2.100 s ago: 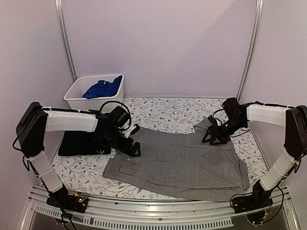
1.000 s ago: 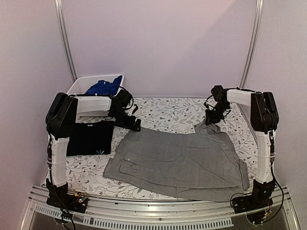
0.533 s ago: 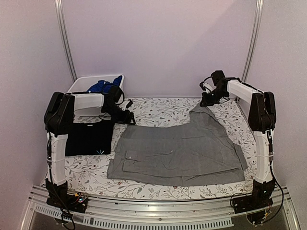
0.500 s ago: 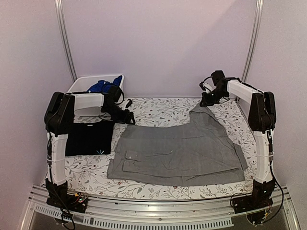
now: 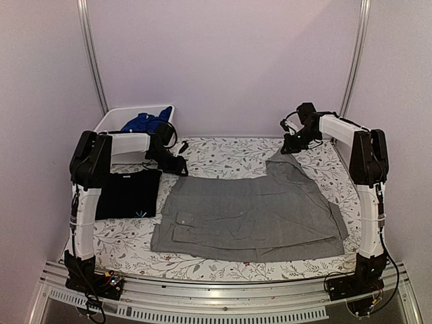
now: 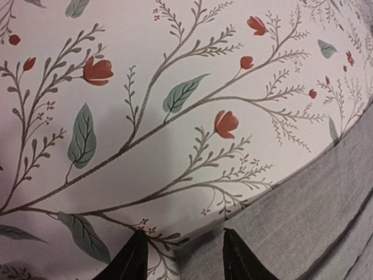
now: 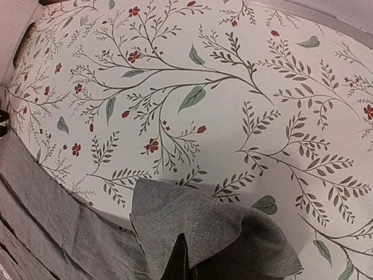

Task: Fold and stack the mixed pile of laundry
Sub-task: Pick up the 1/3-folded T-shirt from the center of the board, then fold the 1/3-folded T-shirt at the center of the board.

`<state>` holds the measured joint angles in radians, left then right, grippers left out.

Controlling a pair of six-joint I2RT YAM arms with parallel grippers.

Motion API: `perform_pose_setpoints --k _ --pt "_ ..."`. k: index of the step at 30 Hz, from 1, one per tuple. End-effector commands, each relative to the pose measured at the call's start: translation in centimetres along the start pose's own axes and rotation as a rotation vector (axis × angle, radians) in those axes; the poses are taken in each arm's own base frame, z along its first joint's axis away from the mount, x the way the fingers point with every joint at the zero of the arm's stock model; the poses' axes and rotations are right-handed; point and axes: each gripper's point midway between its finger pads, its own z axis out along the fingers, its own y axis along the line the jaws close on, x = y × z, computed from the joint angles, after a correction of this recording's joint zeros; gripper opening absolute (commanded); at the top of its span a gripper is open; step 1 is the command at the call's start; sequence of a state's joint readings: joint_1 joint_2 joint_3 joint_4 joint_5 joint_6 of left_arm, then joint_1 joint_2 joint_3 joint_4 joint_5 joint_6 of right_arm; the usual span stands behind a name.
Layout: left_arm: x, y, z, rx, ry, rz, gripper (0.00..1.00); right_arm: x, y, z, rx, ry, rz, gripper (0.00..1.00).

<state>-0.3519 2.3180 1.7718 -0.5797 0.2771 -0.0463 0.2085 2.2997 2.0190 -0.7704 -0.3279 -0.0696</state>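
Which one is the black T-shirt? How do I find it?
Look at the left side of the flowery table, just in front of the white bin. The black T-shirt lies flat there in a neat square, beside the big grey shirt. It's the only black cloth, with a tiny light mark near its front edge.

table [image 5: 229,156]: white, printed with red flowers, grey-green leaves, thin brown stems
grey shirt [image 5: 250,212]: plain grey
T-shirt [image 5: 128,194], left of grey shirt: black, small light mark
garment [image 5: 145,122]: bright blue
bin [image 5: 110,123]: white
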Motion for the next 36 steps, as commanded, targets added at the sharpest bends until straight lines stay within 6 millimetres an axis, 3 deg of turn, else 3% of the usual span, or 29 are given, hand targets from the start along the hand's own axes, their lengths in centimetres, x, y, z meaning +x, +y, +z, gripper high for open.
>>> perform_pose_setpoints --k 1,3,7,8,18,24,36 --pt "0.6 0.4 1.3 0.008 0.026 0.015 0.38 -0.6 0.5 -0.9 -0.003 -0.021 -0.014 0.00" --pt "0.2 0.0 1.1 0.029 0.016 0.022 0.30 -0.8 0.5 -1.2 0.003 -0.027 -0.011 0.00" --pt "-0.9 -0.7 0.2 0.060 -0.011 0.043 0.02 -1.4 0.4 -2.1 0.011 -0.046 -0.008 0.00" --pt "-1.2 -0.8 -0.2 0.060 -0.020 0.045 0.00 -1.6 0.4 -2.3 0.011 -0.051 -0.004 0.00" --pt "-4.3 -1.4 -5.8 0.003 -0.151 0.081 0.00 -2.4 1.3 -5.9 -0.006 -0.092 0.016 0.00" --pt "-4.1 -2.6 -8.9 0.011 -0.219 0.154 0.00 -1.9 2.2 -8.5 -0.005 -0.104 0.016 0.00" --pt "0.4 -6.2 -14.2 0.067 -0.339 0.334 0.00 5.2 4.5 -11.7 -0.045 -0.019 0.054 0.00"
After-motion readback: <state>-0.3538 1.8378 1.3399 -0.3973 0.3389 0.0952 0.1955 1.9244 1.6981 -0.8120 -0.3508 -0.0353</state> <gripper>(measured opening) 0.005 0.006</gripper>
